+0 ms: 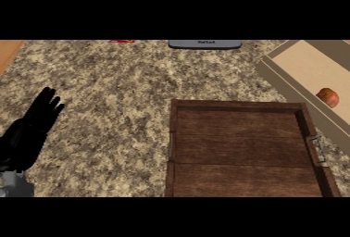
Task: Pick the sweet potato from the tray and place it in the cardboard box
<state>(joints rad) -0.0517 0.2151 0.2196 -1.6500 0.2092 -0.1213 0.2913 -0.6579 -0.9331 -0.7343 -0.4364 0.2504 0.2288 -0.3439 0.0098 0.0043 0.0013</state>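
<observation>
A grey device [204,44] and a red item [121,41] lie at the speckled counter's [116,92] far edge.

1. Your sweet potato [328,97] is a small reddish-orange lump, sitting inside the cardboard box, out at about 3 o'clock.
2. The cardboard box [301,65] is pale tan and open-topped, angled across the counter at roughly 2 o'clock, partly cut off by the view's edge.
3. The tray [239,111] is dark brown wood with metal side handles, down around 5 o'clock, its planks bare.
</observation>
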